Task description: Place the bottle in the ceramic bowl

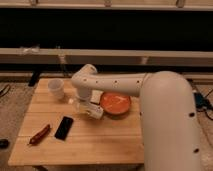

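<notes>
Nearest the camera, the robot's broad white arm [170,120] fills the right side and reaches left over a light wooden table [100,145]. On the table's front left corner lies a slim reddish thing [40,134], and just beside it, to the right, a flat black phone [63,127].

Past these, around the middle of the table, is the bottle [94,111]. It is small, whitish and oblong, is on its side at a slant, and has faint darker marks along its body that are too small to read. Its right end is just beside the left rim of the ceramic bowl [117,105] but still outside it. The bowl is round and shallow, glossy orange-red inside with a darker rim, and nothing lies in it.

The gripper [81,104] hangs down from the arm's wrist and is at the bottle's left end, a little way above the table. Whether it is open, closed or has hold of the bottle cannot be told. A small white packet [96,96] shows just behind, between the wrist and the bowl.

Further back, near the table's far left corner, a white cup [56,89] stands upright. Behind the table runs a pale ledge [150,56] below a dark wall.
</notes>
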Controlling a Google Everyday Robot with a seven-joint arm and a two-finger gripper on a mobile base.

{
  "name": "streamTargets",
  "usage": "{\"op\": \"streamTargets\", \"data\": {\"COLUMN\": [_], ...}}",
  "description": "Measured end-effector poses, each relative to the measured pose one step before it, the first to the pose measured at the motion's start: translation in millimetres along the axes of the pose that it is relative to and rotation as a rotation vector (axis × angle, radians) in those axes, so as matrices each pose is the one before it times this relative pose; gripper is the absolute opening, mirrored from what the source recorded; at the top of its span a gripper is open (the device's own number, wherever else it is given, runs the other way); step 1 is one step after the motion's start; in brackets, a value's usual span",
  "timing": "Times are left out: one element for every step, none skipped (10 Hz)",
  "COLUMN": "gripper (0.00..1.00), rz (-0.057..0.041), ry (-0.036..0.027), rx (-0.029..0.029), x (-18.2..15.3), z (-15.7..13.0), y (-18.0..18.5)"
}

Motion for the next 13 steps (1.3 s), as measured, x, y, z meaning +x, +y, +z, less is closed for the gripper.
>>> {"op": "streamTargets", "data": {"gripper": [0.00, 0.00, 0.00, 0.00, 0.00, 0.00, 0.00, 0.00, 0.00, 0.00, 0.00, 0.00, 0.03], "rz": [0.00131, -0.00009, 0.00503, 0.01129, 0.01188, 0.01553, 0.01817, 0.02629, 0.01709, 0.01451, 0.00907, 0.00828, 0.00781], "ry": [-0.02184, -0.01858, -0.02321, -0.01536, 0.00228, 0.00181, 0.00484, 0.00863, 0.01249, 0.00860, 0.01183, 0.00635, 0.00432], "rx": [0.01189, 0.00465, 0.00039, 0.00401, -0.00758, -0.01385, -0.01737, -0.01286, -0.00991, -0.00584, -0.00368, 0.00266, 0.00453], "x": [1.21, 0.02, 1.71, 9.22, 11.28, 11.56, 12.45, 18.54, 13.14, 10.19, 7.83, 5.84, 4.31], "z": [-18.15, -12.57, -11.84, -10.15, 0.42, 5.82, 10.94, 11.74, 7.88, 10.52, 7.38, 3.40, 2.17], "y": [-4.16, -2.72, -4.24, -7.55, -4.00, -3.29, -4.72, -9.18, -6.12, -10.47, -9.49, -8.26, -6.74]}}
